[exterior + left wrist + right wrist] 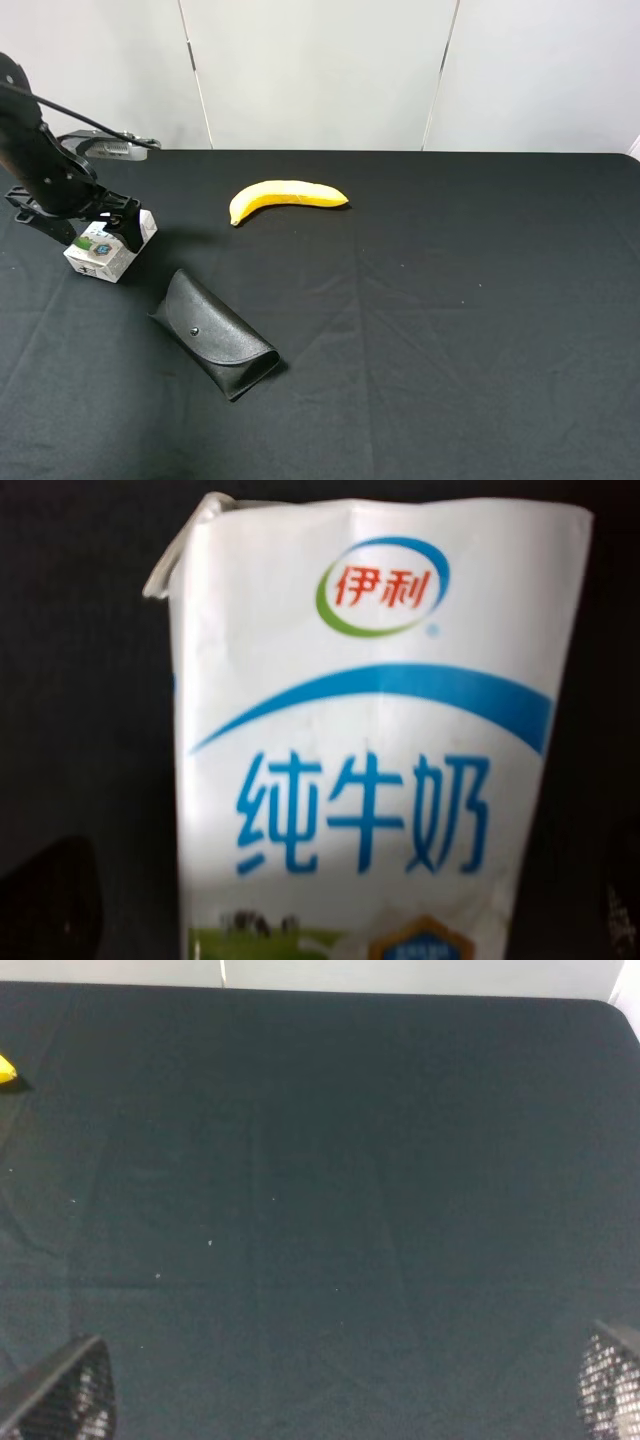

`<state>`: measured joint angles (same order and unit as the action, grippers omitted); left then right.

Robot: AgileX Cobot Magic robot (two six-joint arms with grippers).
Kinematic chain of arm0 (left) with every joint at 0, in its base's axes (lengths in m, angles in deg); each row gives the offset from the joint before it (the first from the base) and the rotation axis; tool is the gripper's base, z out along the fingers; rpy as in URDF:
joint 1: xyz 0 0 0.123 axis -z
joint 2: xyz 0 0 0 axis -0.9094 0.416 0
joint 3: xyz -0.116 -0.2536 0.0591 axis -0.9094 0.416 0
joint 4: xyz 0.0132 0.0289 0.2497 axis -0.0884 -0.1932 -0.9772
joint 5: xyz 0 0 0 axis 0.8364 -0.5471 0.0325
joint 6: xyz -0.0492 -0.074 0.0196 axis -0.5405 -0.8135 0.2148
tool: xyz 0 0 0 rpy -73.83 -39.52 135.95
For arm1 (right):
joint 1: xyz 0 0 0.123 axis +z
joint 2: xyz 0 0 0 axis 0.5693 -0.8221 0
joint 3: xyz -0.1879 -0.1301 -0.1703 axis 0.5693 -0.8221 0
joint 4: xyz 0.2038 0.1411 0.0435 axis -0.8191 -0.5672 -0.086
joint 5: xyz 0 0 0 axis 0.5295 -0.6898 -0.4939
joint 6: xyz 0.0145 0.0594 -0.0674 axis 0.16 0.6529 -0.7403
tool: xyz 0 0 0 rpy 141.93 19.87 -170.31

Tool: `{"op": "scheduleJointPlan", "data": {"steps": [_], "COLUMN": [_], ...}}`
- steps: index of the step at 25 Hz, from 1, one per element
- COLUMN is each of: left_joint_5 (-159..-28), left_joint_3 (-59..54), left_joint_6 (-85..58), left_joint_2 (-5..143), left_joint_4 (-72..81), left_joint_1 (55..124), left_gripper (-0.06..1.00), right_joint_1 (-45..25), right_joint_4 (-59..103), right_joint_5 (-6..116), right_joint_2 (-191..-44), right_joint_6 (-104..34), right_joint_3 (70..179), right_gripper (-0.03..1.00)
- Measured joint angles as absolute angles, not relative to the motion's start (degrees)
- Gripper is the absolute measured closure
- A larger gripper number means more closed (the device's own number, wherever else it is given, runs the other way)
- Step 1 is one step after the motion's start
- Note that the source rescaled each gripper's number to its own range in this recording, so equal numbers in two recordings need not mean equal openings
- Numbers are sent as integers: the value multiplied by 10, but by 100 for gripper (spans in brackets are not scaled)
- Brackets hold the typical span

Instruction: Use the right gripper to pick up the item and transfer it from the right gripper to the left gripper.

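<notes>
The item, a white milk carton [108, 248] with blue characters, rests on the black table at the far left. It fills the left wrist view [370, 730]. My left gripper [97, 232] is down over the carton with one jaw on each side. Its dark fingers [50, 900] show at the lower corners of the left wrist view with a gap to the carton's sides, so it is open. My right gripper [337, 1392] is open and empty over bare black cloth. Its fingertips [60, 1400] are wide apart. The right arm is out of the exterior view.
A yellow banana [285, 197] lies at the back centre-left, and its tip shows in the right wrist view [5, 1070]. A black glasses case [215, 335] lies in front of and to the right of the carton. The black tablecloth [480, 320] covers the table.
</notes>
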<state>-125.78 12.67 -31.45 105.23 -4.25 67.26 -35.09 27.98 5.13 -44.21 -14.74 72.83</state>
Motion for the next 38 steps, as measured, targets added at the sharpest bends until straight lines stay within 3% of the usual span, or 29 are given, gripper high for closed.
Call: {"op": "scheduleJointPlan", "data": {"steps": [13,31,38], "left_joint_5": [-1377,-1520,-1528], "left_joint_3": [76,74,139], "left_joint_6": [-345,-345,-355], "left_joint_2": [909,544,403], "left_joint_4": [-44,-44,-44], "left_joint_1": [673,673,673], "left_gripper": [-6,-6,-6], "right_joint_1": [-351,-351,-351], "right_joint_4": [280,280,280], "right_joint_5": [51,51,51], "right_joint_2": [-442,-442,-442], "right_joint_6": [-147,-147,-147], "right_joint_3": [728,728,728], "right_gripper": [-3,-3,-3]}}
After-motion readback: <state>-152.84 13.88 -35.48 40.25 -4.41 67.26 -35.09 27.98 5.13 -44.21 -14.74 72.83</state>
